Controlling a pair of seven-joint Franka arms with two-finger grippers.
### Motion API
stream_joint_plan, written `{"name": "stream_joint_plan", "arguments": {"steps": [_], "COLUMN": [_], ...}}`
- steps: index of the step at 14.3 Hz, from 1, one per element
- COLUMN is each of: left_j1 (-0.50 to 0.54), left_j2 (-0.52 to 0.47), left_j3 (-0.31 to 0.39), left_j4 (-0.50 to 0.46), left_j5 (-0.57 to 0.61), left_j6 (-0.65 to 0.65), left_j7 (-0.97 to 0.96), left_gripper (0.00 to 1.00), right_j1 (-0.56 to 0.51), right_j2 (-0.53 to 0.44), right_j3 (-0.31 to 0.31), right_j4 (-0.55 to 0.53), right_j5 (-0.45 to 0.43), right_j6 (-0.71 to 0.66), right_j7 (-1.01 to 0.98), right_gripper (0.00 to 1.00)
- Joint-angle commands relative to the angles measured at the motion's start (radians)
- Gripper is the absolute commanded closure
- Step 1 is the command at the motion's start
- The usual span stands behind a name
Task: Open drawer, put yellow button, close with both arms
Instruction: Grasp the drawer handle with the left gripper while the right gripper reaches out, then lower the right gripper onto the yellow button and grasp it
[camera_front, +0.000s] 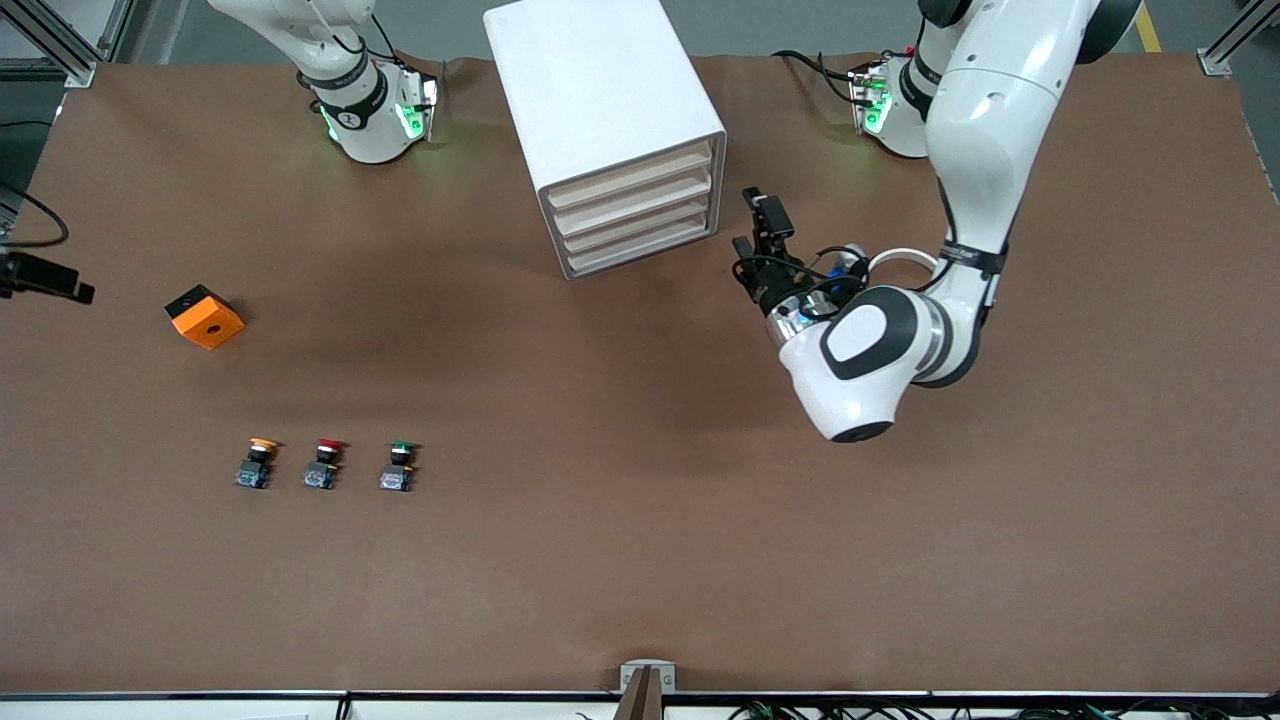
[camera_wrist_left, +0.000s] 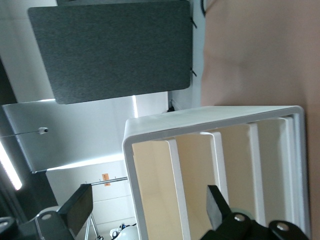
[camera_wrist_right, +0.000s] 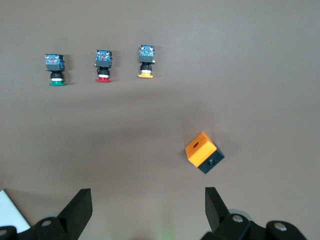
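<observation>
The white cabinet (camera_front: 600, 90) stands near the robots' bases, its four cream drawers all shut. The uppermost drawer (camera_front: 632, 176) also shows in the left wrist view (camera_wrist_left: 152, 170). My left gripper (camera_front: 749, 240) is open and empty just in front of the drawers at the cabinet's left-arm side, apart from them; in its wrist view the gripper (camera_wrist_left: 147, 212) points nearly level at the drawer fronts. The yellow button (camera_front: 258, 462) lies on the table near the front camera, also in the right wrist view (camera_wrist_right: 146, 62). My right gripper (camera_wrist_right: 147, 207) is open and empty, high over the table.
A red-capped button (camera_front: 324, 462) and a green-capped button (camera_front: 400, 465) lie in a row beside the yellow one. An orange box (camera_front: 204, 316) sits farther from the camera toward the right arm's end, also in the right wrist view (camera_wrist_right: 201, 150). Brown table (camera_front: 640, 560).
</observation>
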Motion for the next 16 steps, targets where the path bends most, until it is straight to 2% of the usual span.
{"name": "stream_joint_plan", "arguments": {"steps": [1,2,4,5,8,11,16], "left_j1": [-0.026,-0.039,-0.059,-0.070,-0.081,-0.102,-0.144], "left_j2": [0.037,0.043,0.057,0.061,0.074,0.081,0.086], "left_j3": [0.005,0.005,0.005,0.005,0.005,0.005,0.005], "left_j4": [0.006,0.006,0.008,0.008,0.008,0.006,0.004], "left_j5": [-0.048,-0.056,-0.065,-0.065,-0.065,-0.065,-0.085], "left_j6": [-0.008,-0.001,0.013,0.016,0.034,0.042,0.065], "left_j7": [-0.022,-0.022,-0.022,-0.022,-0.022,-0.020,-0.020], "left_gripper": [0.23,0.25,0.41,0.44,0.44,0.44,0.44], "right_j1": [-0.001,0.002,-0.010,-0.019,-0.048,-0.037,-0.018], "right_j2": [0.034,0.058,0.106,0.128,0.171,0.220,0.336], "right_j3": [0.007,0.007,0.007,0.007,0.008,0.010,0.013], "right_j4": [0.024,0.012,-0.019,-0.028,-0.031,-0.037,-0.039], "right_j5": [-0.014,-0.029,-0.039,-0.039,-0.017,0.021,0.081], "right_j6": [0.082,0.122,0.211,0.245,0.291,0.368,0.515], "right_j7": [-0.037,-0.033,-0.027,-0.025,-0.013,0.100,0.107], "right_gripper": [0.00,0.00,0.00,0.00,0.00,0.00,0.00]}}
